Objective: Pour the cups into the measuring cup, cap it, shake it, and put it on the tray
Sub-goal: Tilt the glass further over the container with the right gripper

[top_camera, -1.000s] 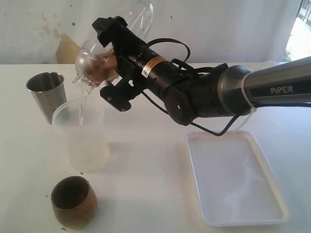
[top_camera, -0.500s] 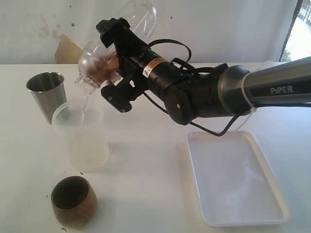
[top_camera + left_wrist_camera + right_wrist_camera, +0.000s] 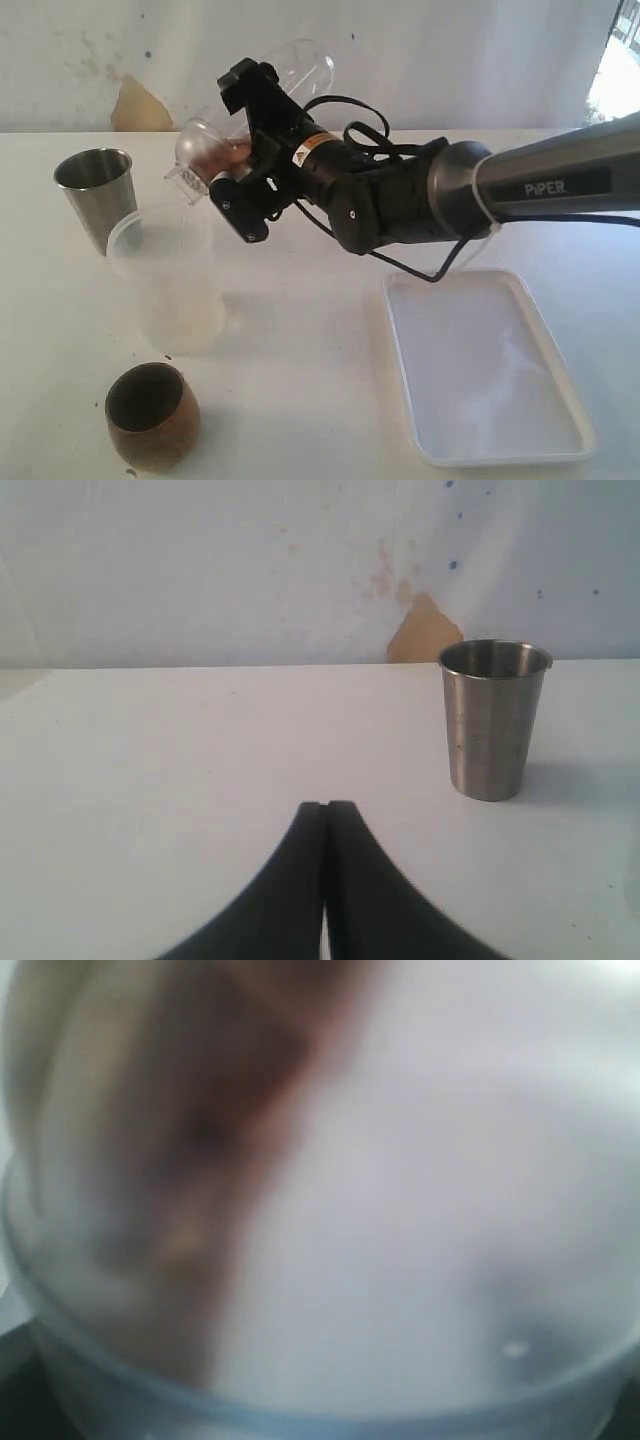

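Observation:
My right gripper is shut on a clear vessel, which it holds in the air above the frosted cup. The clear vessel lies tilted, mouth end lower. It has no cap on, and brown shows through its clear wall. In the right wrist view the clear vessel fills the frame as a blur, hiding the jaws. The steel tumbler stands at the far left, the wooden cup near the front. The white tray lies at the right. My left gripper is shut on nothing, with the steel tumbler ahead of it.
A white wall with a brown patch runs behind the table. My right arm reaches in from the right, passing above the tray's far end. The left arm does not show in the exterior view.
The right gripper has swung the clear vessel from a steep mouth-down tilt to nearer level and shifted it slightly right. The clear liquid stopped pouring out of it. Nothing else moved.

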You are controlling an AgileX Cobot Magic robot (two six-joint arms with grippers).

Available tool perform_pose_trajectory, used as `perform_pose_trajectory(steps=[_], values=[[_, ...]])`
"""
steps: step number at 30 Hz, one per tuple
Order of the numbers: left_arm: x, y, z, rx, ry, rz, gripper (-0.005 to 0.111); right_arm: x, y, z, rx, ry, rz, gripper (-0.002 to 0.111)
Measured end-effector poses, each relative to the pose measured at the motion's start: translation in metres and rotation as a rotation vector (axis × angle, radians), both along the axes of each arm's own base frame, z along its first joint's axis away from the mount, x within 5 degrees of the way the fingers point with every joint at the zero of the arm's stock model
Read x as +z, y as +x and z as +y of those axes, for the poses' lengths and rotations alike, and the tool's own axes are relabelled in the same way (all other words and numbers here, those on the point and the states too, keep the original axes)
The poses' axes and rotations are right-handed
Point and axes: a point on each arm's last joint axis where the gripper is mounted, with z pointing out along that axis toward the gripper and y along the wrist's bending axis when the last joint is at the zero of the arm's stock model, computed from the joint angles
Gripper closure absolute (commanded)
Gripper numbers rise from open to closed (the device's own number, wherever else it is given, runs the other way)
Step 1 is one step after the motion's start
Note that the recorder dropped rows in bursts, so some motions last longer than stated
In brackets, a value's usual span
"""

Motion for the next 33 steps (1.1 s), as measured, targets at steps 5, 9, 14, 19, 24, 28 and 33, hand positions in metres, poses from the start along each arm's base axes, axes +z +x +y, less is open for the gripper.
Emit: perform_pose_trajectory(steps=[5, 9, 14, 19, 24, 28, 33], values=[[0.000, 0.000, 0.000, 0.000, 0.000, 0.000, 0.107, 0.001, 0.003, 0.002, 0.000, 0.004, -0.006, 0.108], [0.000, 0.000, 0.000, 0.000, 0.000, 0.000, 0.107, 0.006, 0.002, 0.005, 0.032, -0.018, -0.078, 0.108], [0.000, 0.000, 0.000, 0.000, 0.000, 0.000, 0.107, 0.009, 0.000, 0.009, 0.090, -0.067, -0.152, 0.108], [0.000, 0.000, 0.000, 0.000, 0.000, 0.000, 0.107, 0.009, -0.001, 0.011, 0.109, -0.086, -0.164, 0.108], [0.000, 0.000, 0.000, 0.000, 0.000, 0.000, 0.107, 0.010, -0.001, 0.011, 0.120, -0.093, -0.182, 0.108], [0.000, 0.000, 0.000, 0.000, 0.000, 0.000, 0.107, 0.011, -0.002, 0.012, 0.130, -0.101, -0.194, 0.108], [0.000, 0.000, 0.000, 0.000, 0.000, 0.000, 0.107, 0.012, -0.002, 0.012, 0.130, -0.098, -0.201, 0.108]])
